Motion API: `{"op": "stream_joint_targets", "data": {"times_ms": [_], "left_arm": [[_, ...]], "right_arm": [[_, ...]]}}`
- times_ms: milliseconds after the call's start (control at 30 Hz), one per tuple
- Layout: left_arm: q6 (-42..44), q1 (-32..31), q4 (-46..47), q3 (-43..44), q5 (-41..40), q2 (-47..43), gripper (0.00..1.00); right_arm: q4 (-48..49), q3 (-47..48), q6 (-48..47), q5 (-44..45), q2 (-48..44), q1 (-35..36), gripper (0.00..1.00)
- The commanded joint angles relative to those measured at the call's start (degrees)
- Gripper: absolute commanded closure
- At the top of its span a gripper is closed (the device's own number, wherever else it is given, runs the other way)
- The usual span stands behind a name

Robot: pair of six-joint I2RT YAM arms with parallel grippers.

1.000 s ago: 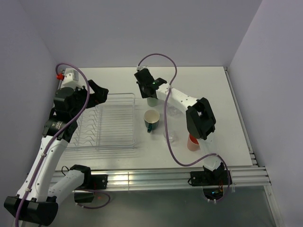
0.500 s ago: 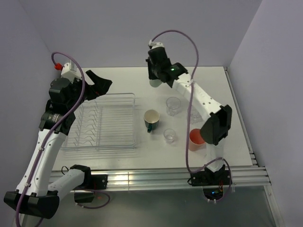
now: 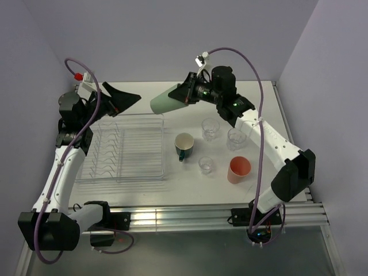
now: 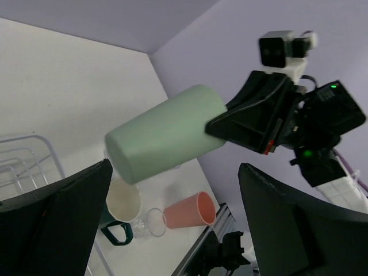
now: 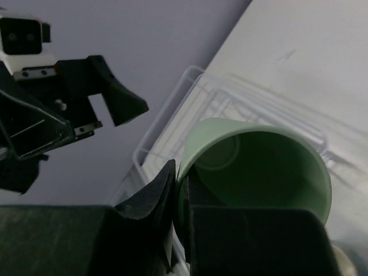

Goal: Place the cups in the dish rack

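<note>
Green tumbler (image 3: 167, 102) hangs sideways above far right corner of dish rack (image 3: 141, 116), rim pinched by right gripper (image 3: 186, 96); left gripper (image 3: 125, 102) gapes wide, empty; tip it mouth-down, lower between prongs (image 3: 109, 156) slowly.

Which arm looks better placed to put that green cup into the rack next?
Left, probably: the left arm's jaws stand open by the dish rack, facing the base of the pale green tumbler, which the right arm's jaws hold sideways by the rim.
</note>
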Motion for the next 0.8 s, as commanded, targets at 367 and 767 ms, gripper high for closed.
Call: {"op": "stream_joint_targets", "data": {"times_ms": [367,767], "left_arm": [[1.43,0.04,7.04,-2.20,2.03,-0.19,0.01],[0.82,-1.80,9.58,-3.87,4.84,-0.62,0.01]], "right_arm": [[38.52,-6.91,28.46,-19.53,4.78,-0.36,1.00],[51.34,-6.83,38.92,-21.20,9.00,-0.53,1.00]]}}
